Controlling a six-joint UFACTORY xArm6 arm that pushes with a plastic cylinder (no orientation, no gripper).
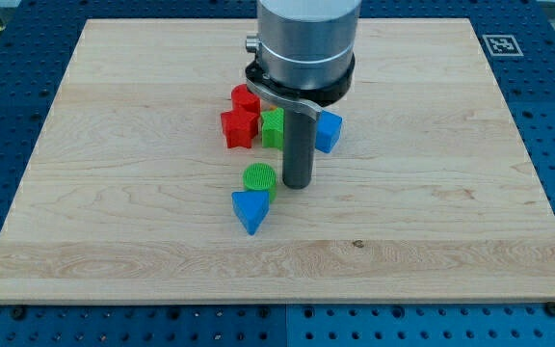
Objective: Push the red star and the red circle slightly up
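The red star (239,128) lies near the middle of the wooden board (114,193). A second red block (246,98), likely the red circle, sits just above it, partly hidden by the arm. My tip (297,184) rests on the board to the lower right of the red star, right beside the green circle (258,178). A green block (273,126) sits between the red star and the rod.
A blue triangle (251,210) touches the green circle from below. Another blue block (329,130) lies right of the rod. The arm's grey body (306,43) covers the board's upper middle. A fiducial tag (501,44) sits at the top right corner.
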